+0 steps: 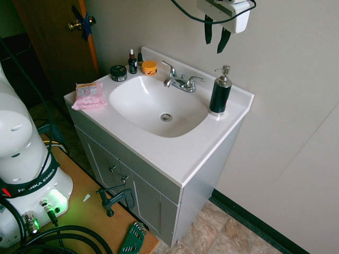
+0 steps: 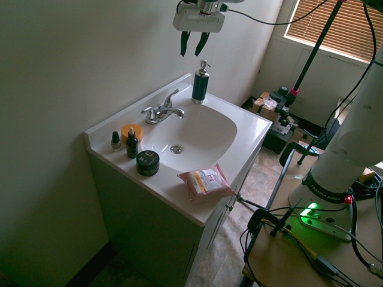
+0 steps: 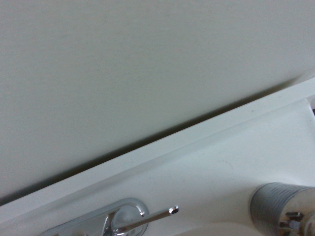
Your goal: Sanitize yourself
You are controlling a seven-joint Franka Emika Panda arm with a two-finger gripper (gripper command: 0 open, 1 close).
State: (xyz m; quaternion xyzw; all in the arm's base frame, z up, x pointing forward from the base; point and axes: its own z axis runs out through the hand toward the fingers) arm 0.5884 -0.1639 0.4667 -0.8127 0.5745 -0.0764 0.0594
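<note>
The end effector [image 1: 216, 42], part of the white robot [image 2: 201, 21], hangs above the back of the worktop [image 1: 198, 159], its fingers parted widely, with nothing between them. Nearest below it stands the pump bottle [image 1: 220, 91], upright and apart from the fingertips. Below it too, at the other side from the bottle, is the chrome faucet [image 1: 183, 82], with the white basin [image 1: 143, 108] in front. Farther from the end effector, past the faucet, come the orange jar [image 1: 149, 67], then the dropper bottle [image 2: 131, 143] and the nail polish [image 2: 116, 141], then the dark jar [image 2: 148, 162]. Farthest on the worktop lies the pink packet [image 1: 89, 96].
</note>
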